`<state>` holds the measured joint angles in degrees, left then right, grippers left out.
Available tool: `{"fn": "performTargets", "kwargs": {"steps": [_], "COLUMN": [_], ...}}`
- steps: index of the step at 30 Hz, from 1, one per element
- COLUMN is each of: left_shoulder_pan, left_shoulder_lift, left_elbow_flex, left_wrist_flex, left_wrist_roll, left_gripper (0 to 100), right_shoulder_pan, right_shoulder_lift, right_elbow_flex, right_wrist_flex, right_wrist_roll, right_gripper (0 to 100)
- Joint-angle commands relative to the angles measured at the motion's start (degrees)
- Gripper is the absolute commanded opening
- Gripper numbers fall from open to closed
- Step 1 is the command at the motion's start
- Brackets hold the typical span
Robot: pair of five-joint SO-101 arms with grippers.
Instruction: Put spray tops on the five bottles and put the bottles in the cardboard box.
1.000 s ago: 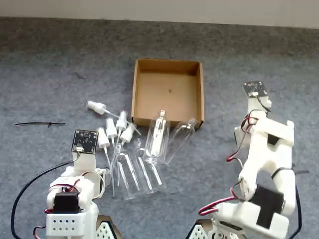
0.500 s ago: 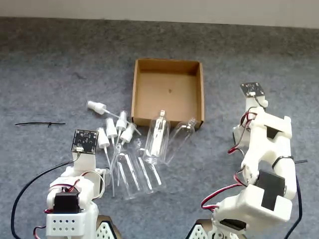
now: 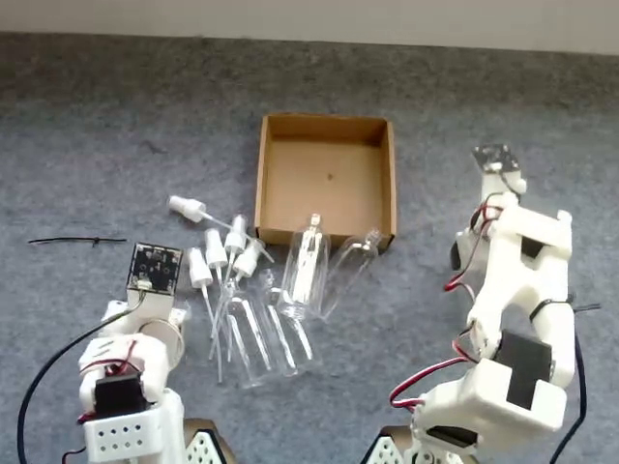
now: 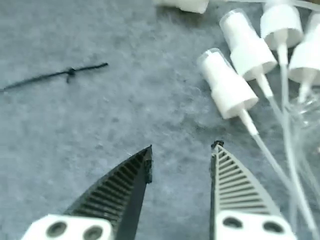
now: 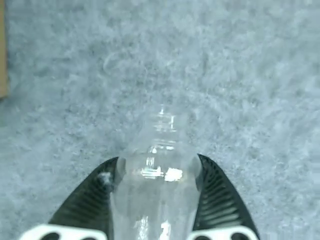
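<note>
Several white spray tops [image 3: 215, 246] lie in a loose cluster left of the open cardboard box [image 3: 326, 124]. Several clear bottles [image 3: 305, 261] without tops lie on their sides in front of the box. My left gripper [image 4: 182, 147] is open just above the carpet, and the nearest spray top [image 4: 227, 85] lies a little beyond its fingertips. My right gripper [image 5: 159, 160] is shut on a clear bottle [image 5: 160, 175] whose threaded neck points away from the wrist. It hangs over bare carpet to the right of the box.
A black zip tie [image 3: 77, 241] lies on the grey carpet at the far left and shows as the zip tie [image 4: 55, 75] past the left gripper. The box's edge [image 5: 2, 50] borders the right wrist view. Thin dip tubes [image 4: 280, 165] trail from the spray tops.
The left arm has swung a little to the left and its wrist has tilted. The right arm's wrist has shifted slightly farther from the table's front with the bottle now held.
</note>
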<state>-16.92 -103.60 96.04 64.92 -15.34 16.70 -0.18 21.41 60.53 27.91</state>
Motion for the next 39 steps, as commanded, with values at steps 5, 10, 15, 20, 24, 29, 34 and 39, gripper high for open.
{"fn": "performTargets", "kwargs": {"steps": [5, 10, 15, 20, 24, 29, 34, 39], "left_shoulder_pan": [-7.5, -7.3, -2.8, 4.0, 6.5, 6.6, 6.5, 6.2], "left_shoulder_lift": [3.3, 28.5, 59.8, 85.2, 100.4, 113.3, 122.4, 127.7], "left_elbow_flex": [-20.4, -41.7, -66.2, -83.3, -91.2, -96.7, -101.1, -106.5], "left_wrist_flex": [-1.0, 8.2, 16.5, 15.3, 12.0, 6.2, 3.3, 3.8], "left_wrist_roll": [-10.2, -8.6, 0.7, 18.0, 29.2, 38.7, 44.3, 46.1], "left_gripper": [19, 19, 19, 19, 19, 19, 23, 25], "right_shoulder_pan": [-10.9, -18.2, -19.0, -19.0, -19.0, -19.0, -19.0, -19.4], "right_shoulder_lift": [-25.1, -42.7, -55.0, -61.9, -62.9, -62.9, -62.9, -62.9], "right_elbow_flex": [-0.5, 15.3, 27.6, 33.5, 34.7, 34.7, 34.8, 34.9], "right_wrist_flex": [6.3, 1.1, -0.7, -0.7, -0.7, -0.7, -0.6, -0.6], "right_wrist_roll": [-7.6, -11.3, -13.4, -13.0, -13.0, -13.0, -13.0, -13.0], "right_gripper": [0.5, 0.5, 0.4, 0.4, 0.4, 0.4, 0.4, 0.4]}}
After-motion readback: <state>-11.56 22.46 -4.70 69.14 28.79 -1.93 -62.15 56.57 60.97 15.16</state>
